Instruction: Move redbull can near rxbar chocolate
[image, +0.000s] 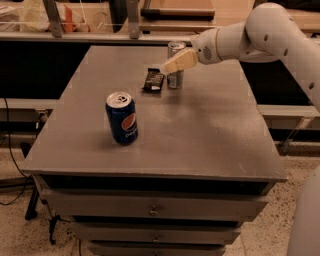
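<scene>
The redbull can (175, 80), slim and silver, stands upright on the grey table (200, 135) toward the back. The rxbar chocolate (154, 80), a flat dark bar, lies just to its left, almost touching it. My gripper (171, 64) comes in from the right on the white arm (260, 35). It is level with the can's upper half, and one cream finger (181, 61) crosses in front of the can. The gripper is open and holds nothing. The can's silver top shows above the finger.
A wider dark-blue Pepsi can (122, 118) stands upright at the front left of the table. Drawers (155, 210) sit under the tabletop. A shelf with clutter (75, 20) runs behind the table. Cables (15, 165) hang at the left.
</scene>
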